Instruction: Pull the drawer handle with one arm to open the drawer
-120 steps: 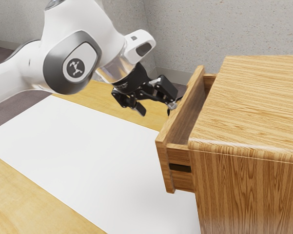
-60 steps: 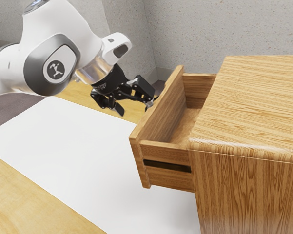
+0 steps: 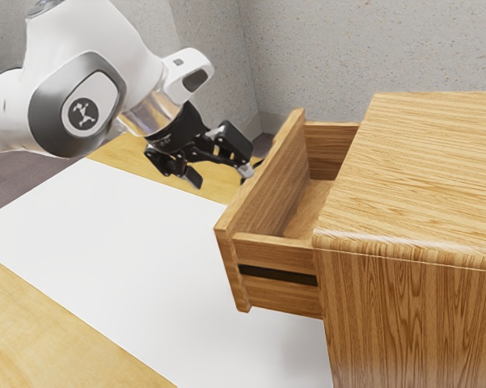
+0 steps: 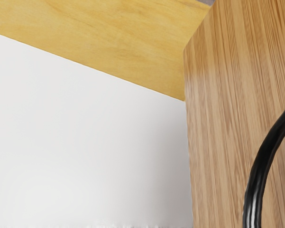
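Grey speckled wall (image 3: 372, 40); white mat (image 3: 105, 242) on wooden table (image 3: 32, 339); drawer (image 3: 263, 198) open; tool (image 3: 246, 169) state unreadable.

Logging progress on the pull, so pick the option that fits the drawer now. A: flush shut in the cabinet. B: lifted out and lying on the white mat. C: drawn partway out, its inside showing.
C: the drawer juts out from the cabinet toward the gripper, and its inner floor shows.
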Action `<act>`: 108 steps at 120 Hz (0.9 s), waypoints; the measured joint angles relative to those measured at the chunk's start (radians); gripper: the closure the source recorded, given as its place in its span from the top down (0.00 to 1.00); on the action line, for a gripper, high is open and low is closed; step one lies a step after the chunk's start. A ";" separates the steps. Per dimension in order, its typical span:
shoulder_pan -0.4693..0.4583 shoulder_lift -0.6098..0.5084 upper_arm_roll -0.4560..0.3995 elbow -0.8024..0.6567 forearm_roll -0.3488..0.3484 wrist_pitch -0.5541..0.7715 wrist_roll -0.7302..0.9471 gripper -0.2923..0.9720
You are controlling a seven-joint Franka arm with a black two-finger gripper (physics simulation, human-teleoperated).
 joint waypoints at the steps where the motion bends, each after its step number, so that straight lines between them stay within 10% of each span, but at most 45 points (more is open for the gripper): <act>1: 0.000 0.000 0.000 0.000 0.000 0.000 0.000 0.77; 75: -0.001 -0.120 0.085 0.013 0.022 -0.016 0.000 0.77; 108: -0.007 0.131 -0.093 0.494 0.142 -0.325 0.065 0.77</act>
